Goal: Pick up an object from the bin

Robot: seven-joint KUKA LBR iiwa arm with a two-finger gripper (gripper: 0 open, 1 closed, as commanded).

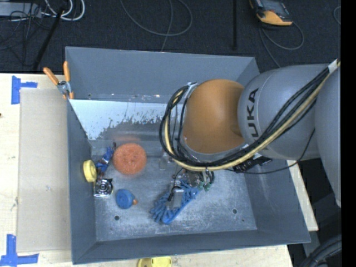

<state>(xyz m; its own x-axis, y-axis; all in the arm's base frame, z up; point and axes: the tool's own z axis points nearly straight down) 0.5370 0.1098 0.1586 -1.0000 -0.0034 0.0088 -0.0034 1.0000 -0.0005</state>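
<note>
Camera view. Landmark: the orange round disc [129,158] on the floor of the bin [161,77].

The gripper [192,185] sat low in the bin, right of the disc and slightly below it, tucked under the arm's orange wrist cover [214,115]. That cover hid it, so neither its opening nor any hold could be told.

The blue ragged thing [171,206] lay below-right of the disc, its upper end at the gripper. As the nearest thing, it was probably the pick target.

The yellow piece [89,170] lay left of the disc, the metal piece [103,188] and blue knob [123,199] below-left. All three were well clear of the gripper and likely not in play.
</note>
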